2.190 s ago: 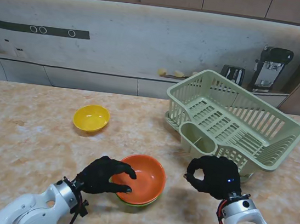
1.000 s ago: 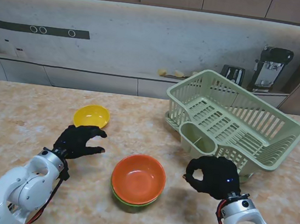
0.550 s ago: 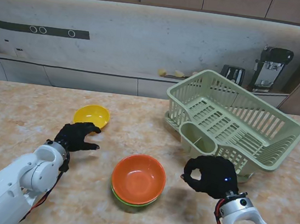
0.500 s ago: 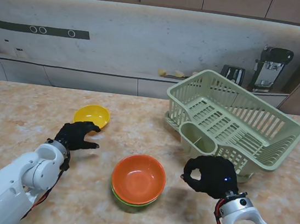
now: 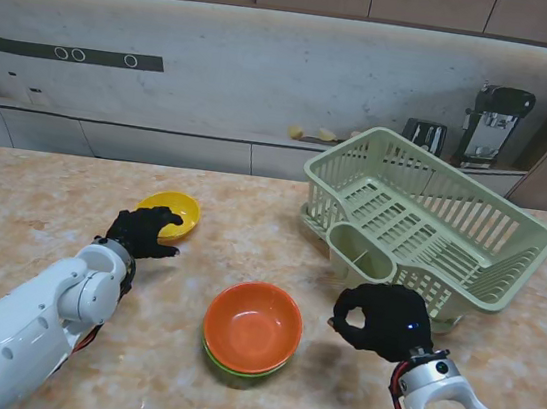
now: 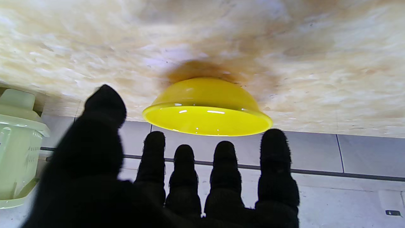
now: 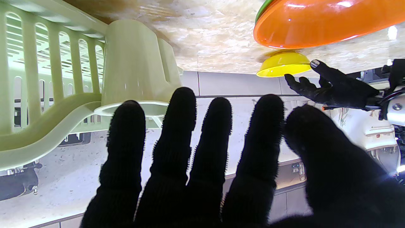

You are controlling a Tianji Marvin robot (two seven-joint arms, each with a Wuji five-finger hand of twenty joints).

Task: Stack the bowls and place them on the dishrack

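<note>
Left of frame centre, the open left hand nears the yellow bowl: probably light, glossy, slippery; pinch its rim.

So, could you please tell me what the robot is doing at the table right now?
The left hand is open and reaching over the yellow bowl, fingers not closed on it. The orange bowl sits nested in a green bowl. The right hand hovers empty beside the dishrack, which holds no bowls.
</note>
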